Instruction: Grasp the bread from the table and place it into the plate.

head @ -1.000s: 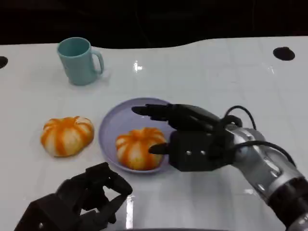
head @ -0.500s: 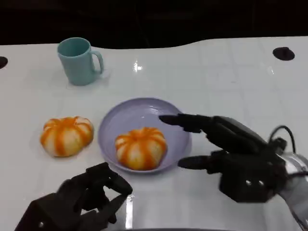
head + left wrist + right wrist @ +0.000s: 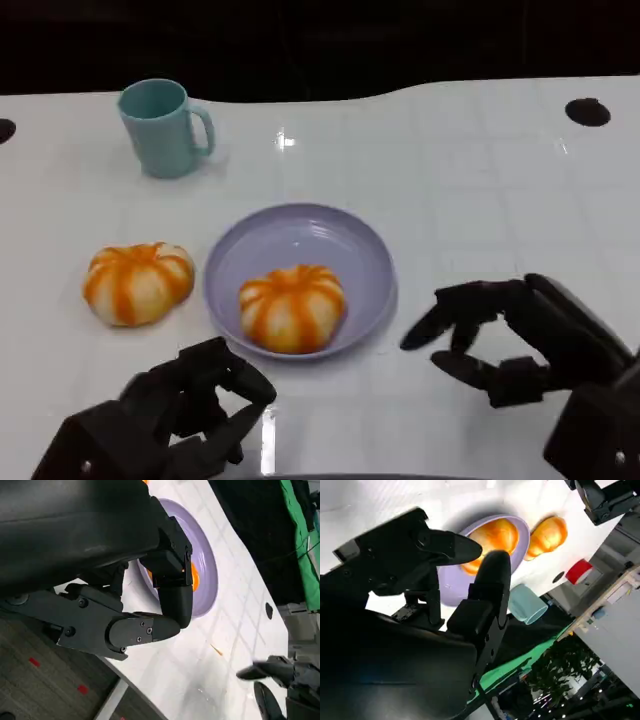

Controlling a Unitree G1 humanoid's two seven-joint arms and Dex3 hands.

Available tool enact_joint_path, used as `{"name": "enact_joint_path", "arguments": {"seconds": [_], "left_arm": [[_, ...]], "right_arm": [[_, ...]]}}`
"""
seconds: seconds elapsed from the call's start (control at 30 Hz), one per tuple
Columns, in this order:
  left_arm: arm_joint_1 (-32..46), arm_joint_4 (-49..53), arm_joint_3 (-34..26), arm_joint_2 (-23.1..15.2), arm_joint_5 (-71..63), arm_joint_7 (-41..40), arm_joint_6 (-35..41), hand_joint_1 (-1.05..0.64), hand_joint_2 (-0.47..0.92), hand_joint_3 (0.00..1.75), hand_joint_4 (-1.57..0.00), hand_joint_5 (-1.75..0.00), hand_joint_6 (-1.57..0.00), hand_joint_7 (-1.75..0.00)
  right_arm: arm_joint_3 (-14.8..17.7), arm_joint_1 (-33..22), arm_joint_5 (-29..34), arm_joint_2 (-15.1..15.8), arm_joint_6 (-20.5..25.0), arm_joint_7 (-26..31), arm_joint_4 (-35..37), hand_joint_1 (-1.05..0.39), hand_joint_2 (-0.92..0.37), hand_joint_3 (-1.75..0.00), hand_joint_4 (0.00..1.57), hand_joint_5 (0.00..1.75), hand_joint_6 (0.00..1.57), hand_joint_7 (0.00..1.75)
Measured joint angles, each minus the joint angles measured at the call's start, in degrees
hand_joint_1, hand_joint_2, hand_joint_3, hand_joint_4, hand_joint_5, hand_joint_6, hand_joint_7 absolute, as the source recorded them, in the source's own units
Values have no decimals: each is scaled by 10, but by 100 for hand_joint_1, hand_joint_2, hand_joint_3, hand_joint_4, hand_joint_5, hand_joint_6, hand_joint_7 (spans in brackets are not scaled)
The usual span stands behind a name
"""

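Already one bread (image 3: 292, 307) lay in the plate (image 3: 345, 240) while both hands were empty, fingers apart on the right hand (image 3: 520, 335) and curled on the left hand (image 3: 170, 420).

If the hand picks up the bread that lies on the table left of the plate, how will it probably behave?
The bread on the table looks puffy and lobed, so it is probably light and soft and may dent if squeezed. Its base seems flat, so it should not roll. The glazed crust could be slightly slippery.
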State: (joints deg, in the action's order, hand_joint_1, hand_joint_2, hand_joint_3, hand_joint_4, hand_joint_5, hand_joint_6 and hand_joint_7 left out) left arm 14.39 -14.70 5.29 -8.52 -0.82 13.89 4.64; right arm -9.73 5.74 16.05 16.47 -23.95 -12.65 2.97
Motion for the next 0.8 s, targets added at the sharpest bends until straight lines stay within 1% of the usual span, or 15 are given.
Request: {"name": "enact_joint_path", "arguments": {"seconds": [0.1, 0.17, 0.3, 0.37, 0.43, 0.6, 0.8], "left_arm": [[1, 0, 0, 0, 0, 0, 0, -39, 92, 47, -65, -175, -60, -134], [2, -1, 0, -1, 0, 0, 0, -40, 92, 47, -64, -175, -60, -134], [2, -2, -1, -2, 0, 0, 1, -40, 92, 48, -65, -175, -60, -134], [3, -3, -2, -2, 1, 0, 1, -40, 92, 48, -65, -175, -60, -134], [3, -3, -2, -3, 1, 0, 1, -41, 92, 48, -66, -175, -60, -134], [2, -3, -3, -5, 1, 0, 1, -40, 92, 48, -66, -175, -61, -134], [2, 0, -7, -7, 3, 1, 0, -38, 92, 47, -64, -175, -60, -132]], "right_arm": [[7, -27, 1, 12, 34, -9, -44, -11, -43, -113, 79, 173, 89, 113], [10, -47, 1, 18, 48, -16, -70, -9, -43, -112, 79, 174, 88, 115], [13, -84, 3, 28, 76, -25, -118, -9, -43, -110, 78, 174, 85, 117], [15, -97, 7, 33, 88, -26, -135, -8, -44, -106, 77, 174, 84, 116], [19, -112, 19, 35, 97, -25, -151, -8, -45, -103, 77, 173, 84, 115], [26, -143, 39, 35, 106, -15, -178, -6, -46, -103, 79, 174, 84, 115], [29, -160, 50, 28, 100, 18, -176, -7, -44, -107, 84, 175, 83, 120]]}}
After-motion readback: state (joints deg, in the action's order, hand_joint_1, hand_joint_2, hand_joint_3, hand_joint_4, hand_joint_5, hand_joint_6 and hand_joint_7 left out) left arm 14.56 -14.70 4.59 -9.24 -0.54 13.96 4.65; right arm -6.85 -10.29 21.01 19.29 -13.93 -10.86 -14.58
